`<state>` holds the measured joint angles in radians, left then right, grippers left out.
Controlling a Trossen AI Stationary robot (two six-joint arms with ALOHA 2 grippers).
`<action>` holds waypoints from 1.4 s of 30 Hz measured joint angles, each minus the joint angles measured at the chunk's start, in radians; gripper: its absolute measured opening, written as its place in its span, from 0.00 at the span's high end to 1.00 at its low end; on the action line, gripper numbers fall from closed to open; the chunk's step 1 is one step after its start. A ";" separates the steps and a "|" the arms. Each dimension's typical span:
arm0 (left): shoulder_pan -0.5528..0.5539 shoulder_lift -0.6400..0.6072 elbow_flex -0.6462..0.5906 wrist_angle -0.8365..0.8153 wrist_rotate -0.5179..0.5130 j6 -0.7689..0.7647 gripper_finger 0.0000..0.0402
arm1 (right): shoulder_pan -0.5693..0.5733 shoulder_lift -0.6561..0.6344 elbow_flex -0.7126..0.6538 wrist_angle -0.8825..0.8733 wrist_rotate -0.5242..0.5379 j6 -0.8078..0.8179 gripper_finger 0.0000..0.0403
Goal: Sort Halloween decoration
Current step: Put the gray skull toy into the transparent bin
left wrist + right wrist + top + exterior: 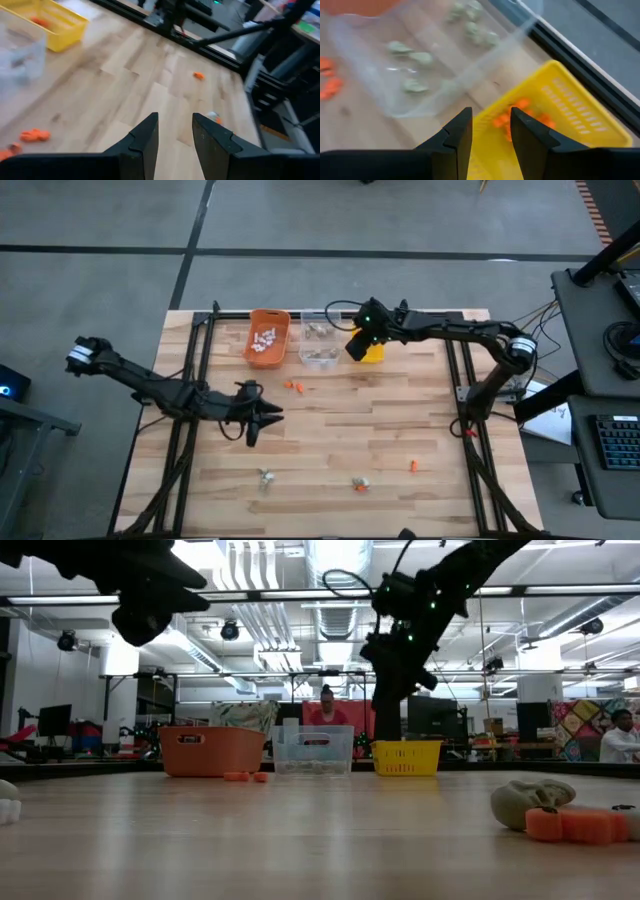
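Orange trinkets point(293, 386) lie on the wooden table between my two grippers. More trinkets lie toward the near edge: an orange one point(412, 467), an orange and grey pair point(360, 484) and a pale one point(265, 476). My left gripper point(268, 416) hovers open over the table's left middle, with nothing between its fingers point(148, 131). My right gripper point(357, 346) hangs open above the yellow bin point(580, 105), which holds orange trinkets point(520, 116). White trinkets point(265, 340) lie in the orange bin point(268, 320), and grey-tan ones point(412, 52) in the clear bin point(319, 340).
The three bins stand in a row at the table's far edge. Black frame rails point(195, 370) run along the left, right and far sides. In the low view a grey trinket point(530, 802) and an orange one point(580, 825) lie close to the camera. People show in the room behind.
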<state>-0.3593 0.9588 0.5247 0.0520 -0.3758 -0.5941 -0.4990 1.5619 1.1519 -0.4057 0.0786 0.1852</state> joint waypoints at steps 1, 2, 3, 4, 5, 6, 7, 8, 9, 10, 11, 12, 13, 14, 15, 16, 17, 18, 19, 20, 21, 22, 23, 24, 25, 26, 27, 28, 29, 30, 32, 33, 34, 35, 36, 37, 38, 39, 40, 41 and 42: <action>-0.016 0.000 0.000 0.000 -0.005 -0.010 0.75 | 0.016 -0.008 0.000 0.000 0.000 0.000 0.71; -0.032 0.001 0.000 -0.001 -0.013 -0.020 0.75 | 0.032 -0.017 0.000 0.000 0.000 0.002 0.71; -0.046 0.001 0.000 -0.001 -0.025 -0.028 0.75 | 0.048 -0.024 0.000 0.000 0.001 0.007 0.72; -0.058 0.001 0.000 -0.001 -0.029 -0.035 0.75 | 0.064 -0.032 0.000 0.001 0.001 0.011 0.72; -0.068 0.001 0.000 -0.001 -0.030 -0.038 0.76 | 0.080 -0.038 0.000 0.004 0.001 0.016 0.73; -0.076 0.001 0.000 -0.001 -0.030 -0.043 0.76 | 0.098 -0.042 0.000 0.008 0.002 0.019 0.73; -0.085 0.001 0.000 -0.001 -0.030 -0.044 0.76 | 0.115 -0.044 0.000 0.014 0.002 0.021 0.74; -0.092 0.001 0.000 -0.001 -0.031 -0.044 0.76 | 0.134 -0.047 0.000 0.023 0.002 0.021 0.74; -0.099 0.001 0.000 -0.003 -0.030 -0.042 0.76 | 0.151 -0.048 0.000 0.033 0.002 0.021 0.75; -0.105 0.001 0.000 -0.007 -0.020 -0.033 0.76 | 0.171 -0.049 0.000 0.042 0.002 0.021 0.75; -0.110 0.002 0.000 -0.013 0.007 -0.021 0.76 | 0.191 -0.050 0.000 0.047 0.001 0.020 0.76; -0.114 0.002 0.000 -0.021 0.042 -0.008 0.76 | 0.211 -0.050 0.000 0.051 0.001 0.016 0.76; -0.119 0.003 0.000 -0.029 0.085 -0.002 0.76 | 0.230 -0.050 0.000 0.051 0.001 0.014 0.76; -0.122 0.005 0.000 -0.031 0.125 0.001 0.76 | 0.248 -0.050 0.000 0.050 0.001 0.011 0.77; -0.125 0.006 0.000 -0.033 0.157 0.001 0.76 | 0.268 -0.050 0.000 0.050 0.001 0.008 0.77; -0.126 0.007 0.000 -0.034 0.182 0.001 0.76 | 0.286 -0.050 0.000 0.050 0.001 0.006 0.77; -0.128 0.007 0.000 -0.034 0.200 0.002 0.76 | 0.302 -0.050 0.000 0.051 0.001 0.004 0.78; -0.130 0.009 0.000 -0.034 0.216 0.002 0.76 | 0.318 -0.050 0.000 0.052 0.001 0.001 0.78; -0.131 0.010 0.000 -0.034 0.226 0.001 0.76 | 0.334 -0.050 0.000 0.052 0.001 0.000 0.78; -0.131 0.012 0.000 -0.035 0.242 0.001 0.76 | 0.347 -0.050 0.000 0.052 0.001 -0.003 0.78; -0.131 0.014 0.000 -0.040 0.260 -0.004 0.76 | 0.359 -0.050 0.000 0.052 0.001 -0.003 0.78; -0.131 0.016 0.000 -0.047 0.276 -0.014 0.76 | 0.370 -0.050 0.000 0.053 0.000 -0.004 0.78; -0.131 0.019 0.000 -0.056 0.291 -0.023 0.76 | 0.378 -0.050 0.000 0.053 0.000 -0.006 0.78; -0.131 0.024 0.000 -0.064 0.301 -0.031 0.76 | 0.385 -0.050 0.000 0.054 0.000 -0.013 0.78; -0.132 0.028 0.000 -0.076 0.310 -0.041 0.76 | 0.390 -0.050 -0.001 0.056 0.001 -0.015 0.77; -0.133 0.035 0.000 -0.088 0.313 -0.049 0.76 | 0.393 -0.050 -0.001 0.061 0.001 -0.019 0.77; -0.135 0.041 0.000 -0.099 0.313 -0.053 0.76 | 0.396 -0.050 -0.001 0.067 0.001 -0.021 0.78; -0.136 0.052 0.000 -0.110 0.313 -0.055 0.76 | 0.397 -0.050 -0.001 0.074 0.001 -0.021 0.78; -0.139 0.063 0.000 -0.118 0.313 -0.056 0.76 | 0.397 -0.050 -0.001 0.079 0.001 -0.021 0.78; -0.144 0.075 0.000 -0.129 0.313 -0.058 0.76 | 0.397 -0.050 -0.001 0.080 0.001 -0.021 0.78; -0.160 0.103 0.000 -0.140 0.313 -0.059 0.76 | 0.397 -0.050 -0.001 0.079 0.001 -0.015 0.79; -0.170 0.118 0.000 -0.142 0.314 -0.059 0.76 | 0.397 -0.050 -0.001 0.079 0.001 -0.009 0.78; -0.184 0.133 0.002 -0.150 0.314 -0.059 0.76 | 0.397 -0.050 -0.001 0.079 0.001 -0.003 0.78; -0.198 0.149 0.005 -0.155 0.314 -0.059 0.76 | 0.397 -0.050 -0.001 0.079 0.001 -0.002 0.78; -0.211 0.164 0.009 -0.164 0.313 -0.062 0.76 | 0.398 -0.050 -0.001 0.080 0.001 -0.001 0.78; -0.225 0.180 0.017 -0.181 0.308 -0.067 0.76 | 0.400 -0.049 -0.001 0.080 0.001 0.002 0.78; -0.238 0.194 0.025 -0.196 0.302 -0.076 0.77 | 0.401 -0.047 -0.002 0.080 0.001 0.005 0.77; -0.249 0.209 0.033 -0.216 0.293 -0.086 0.77 | 0.404 -0.044 -0.002 0.081 0.000 0.008 0.78; -0.259 0.226 0.041 -0.235 0.288 -0.096 0.77 | 0.407 -0.041 -0.002 0.082 0.000 0.014 0.78; -0.268 0.242 0.047 -0.249 0.286 -0.105 0.77 | 0.408 -0.039 -0.003 0.082 0.000 0.020 0.78; -0.276 0.260 0.052 -0.259 0.285 -0.110 0.77 | 0.411 -0.036 -0.003 0.082 0.000 0.025 0.79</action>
<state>-0.6354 1.2186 0.5768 -0.2074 -0.0909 -0.7038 -0.0878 1.5257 1.1484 -0.3237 0.0789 0.2099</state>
